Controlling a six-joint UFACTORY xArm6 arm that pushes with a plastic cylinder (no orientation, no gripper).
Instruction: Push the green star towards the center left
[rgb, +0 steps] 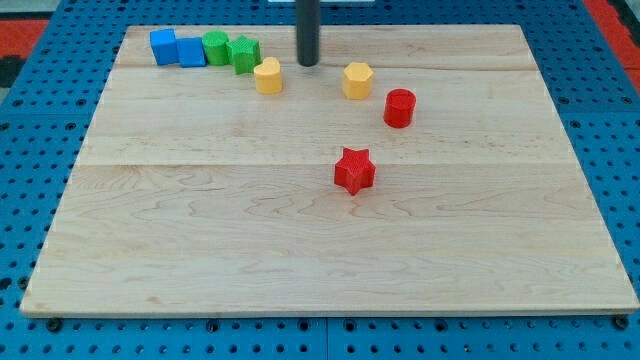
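The green star (243, 53) sits near the view's top left of the wooden board (330, 260), touching a green round block (215, 47) on its left. My tip (308, 64) rests on the board to the right of the star, apart from it, with a yellow block (268, 76) lying between them and a little lower. The rod rises straight out of the view's top.
Two blue blocks (163, 46) (191, 51) stand left of the green ones. A yellow hexagon block (357, 80) and a red cylinder (399, 107) lie right of the tip. A red star (354, 170) sits near the board's middle.
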